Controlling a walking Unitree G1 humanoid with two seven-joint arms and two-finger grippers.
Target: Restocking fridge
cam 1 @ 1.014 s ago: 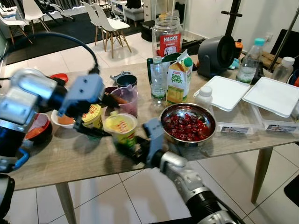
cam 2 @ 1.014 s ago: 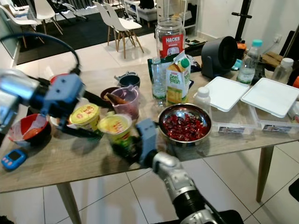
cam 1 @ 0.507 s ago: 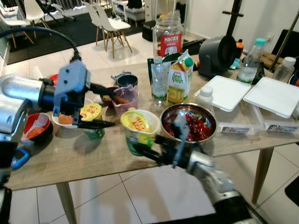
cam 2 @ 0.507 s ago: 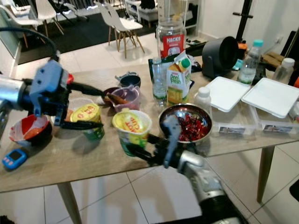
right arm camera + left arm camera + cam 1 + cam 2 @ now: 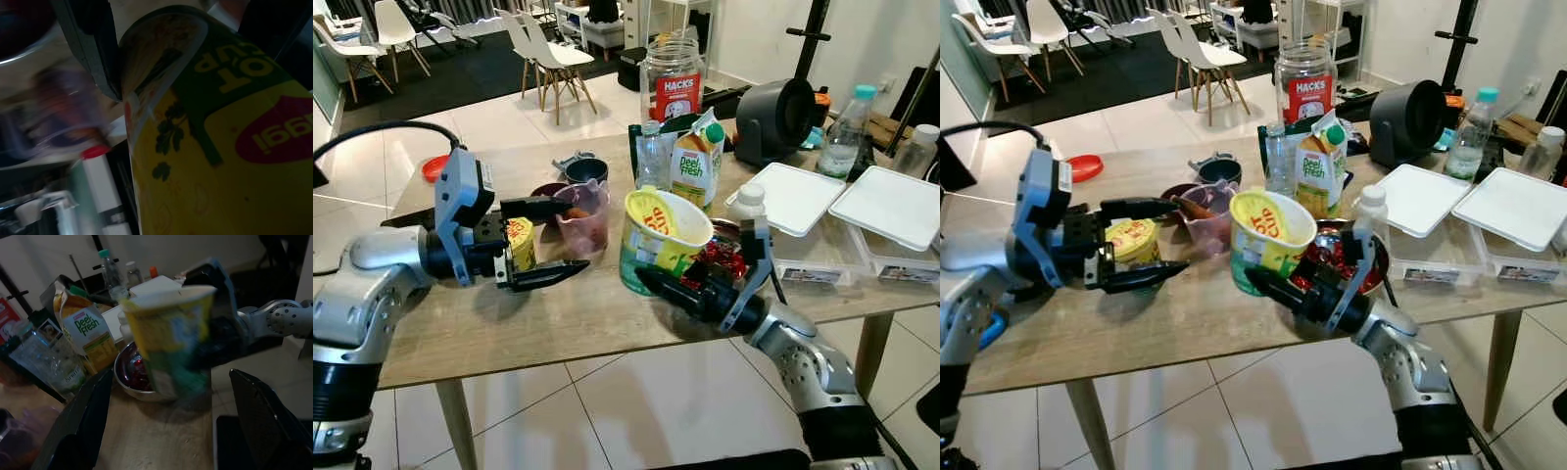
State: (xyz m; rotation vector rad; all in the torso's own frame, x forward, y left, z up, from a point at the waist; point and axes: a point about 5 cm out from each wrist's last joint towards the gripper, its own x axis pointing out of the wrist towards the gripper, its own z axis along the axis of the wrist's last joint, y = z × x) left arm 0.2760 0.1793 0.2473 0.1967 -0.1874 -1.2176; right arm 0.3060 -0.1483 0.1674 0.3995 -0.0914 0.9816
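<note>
Matt wood-grain table [image 5: 558,313], shiny steel bowl [image 5: 1378,257], glossy printed paper cup [image 5: 661,240]

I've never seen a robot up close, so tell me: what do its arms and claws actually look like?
Both arms are silver metal tubes with black ribbed joints. The left claw and the right claw each have a blue-grey block behind two long black fingers. A black cable loops over the left arm.

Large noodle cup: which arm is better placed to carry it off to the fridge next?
Right. The right gripper is shut on the large noodle cup, tilted and lifted off the table. The left gripper is empty above the table, fingers apart.
</note>
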